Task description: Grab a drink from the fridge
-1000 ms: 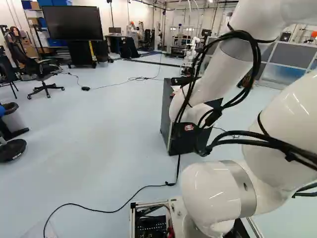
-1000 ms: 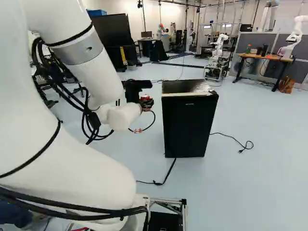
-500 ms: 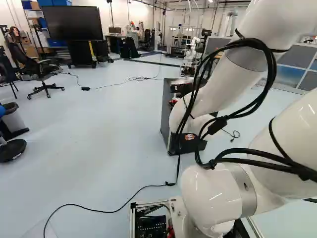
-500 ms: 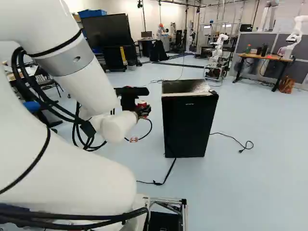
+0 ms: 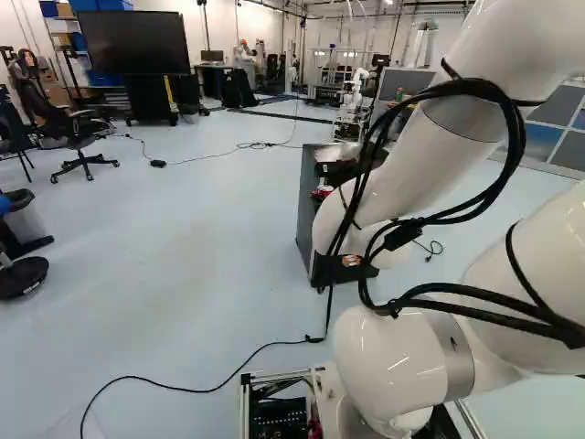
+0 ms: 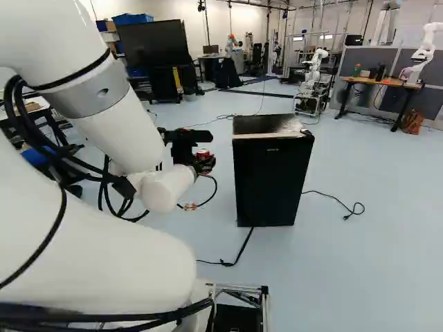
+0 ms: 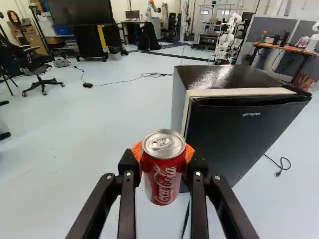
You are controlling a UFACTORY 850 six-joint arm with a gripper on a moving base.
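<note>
The red can (image 7: 163, 167) sits upright between the orange pads of the hand (image 7: 163, 158), which is clamped on it from both sides, off the floor and beside the black fridge (image 7: 239, 134); a loosened squeeze could let it slip and drop. The fridge's near corner stands close ahead, so a swing that way could knock the can; the arm's looping cables (image 5: 512, 137) could snag, and a power cord (image 5: 265, 346) trails across the floor (image 5: 183, 256).
</note>
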